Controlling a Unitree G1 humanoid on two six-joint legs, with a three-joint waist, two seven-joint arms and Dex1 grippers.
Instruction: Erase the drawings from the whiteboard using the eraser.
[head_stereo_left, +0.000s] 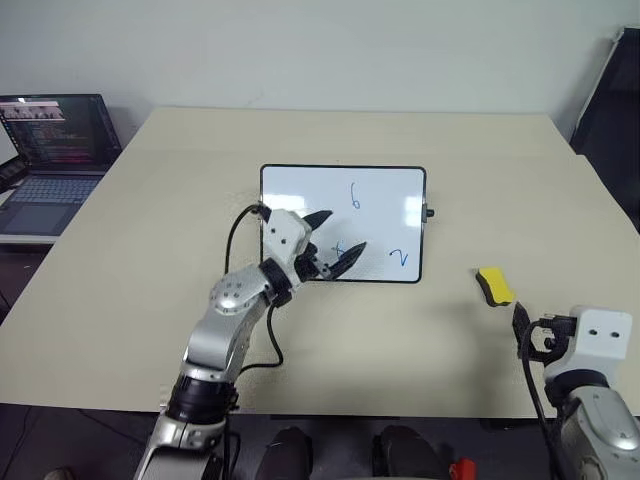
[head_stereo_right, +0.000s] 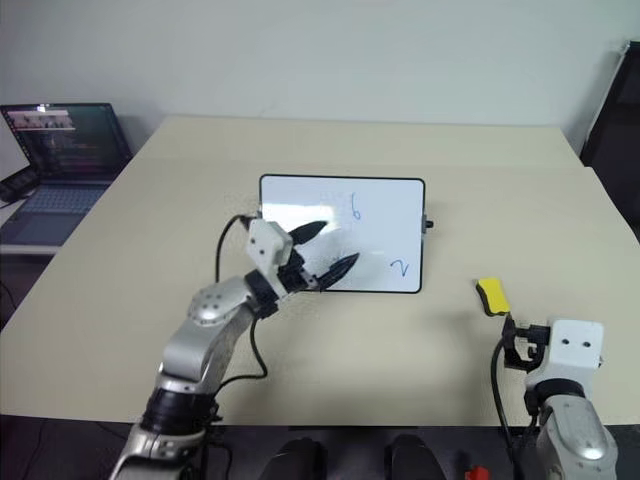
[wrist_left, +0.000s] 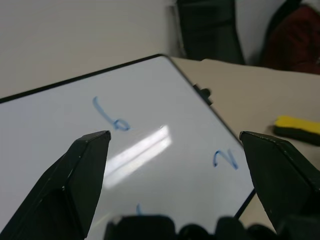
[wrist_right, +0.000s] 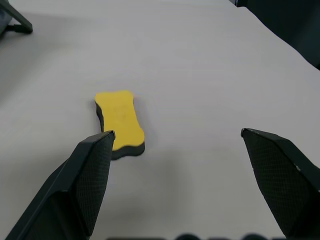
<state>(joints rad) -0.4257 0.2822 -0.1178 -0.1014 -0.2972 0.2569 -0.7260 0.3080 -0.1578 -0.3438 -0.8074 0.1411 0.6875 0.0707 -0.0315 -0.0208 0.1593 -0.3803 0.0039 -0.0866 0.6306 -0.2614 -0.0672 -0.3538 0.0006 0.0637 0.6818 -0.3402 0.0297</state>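
The whiteboard (head_stereo_left: 300, 195) stands propped up in the middle of the beige table. It carries blue drawings: a "6" (head_stereo_left: 355, 196) near its centre, a "2" (head_stereo_left: 400, 259) at its near right corner, and a third mark (head_stereo_left: 338, 248) partly hidden behind my left fingers. My left gripper (head_stereo_left: 342, 232) hovers over the board's near edge, open and empty. The left wrist view shows the "6" (wrist_left: 107, 114) and the "2" (wrist_left: 225, 159). The yellow eraser (head_stereo_left: 494, 285) lies on the table right of the board. My right gripper (head_stereo_left: 530, 335) is just short of it, open and empty, with the eraser (wrist_right: 120, 122) in front of its left finger.
An open laptop (head_stereo_left: 50, 150) stands on a lower surface beyond the table's left edge. A dark chair (head_stereo_left: 612, 110) is at the far right. A small black knob sticks out from the board's right side.
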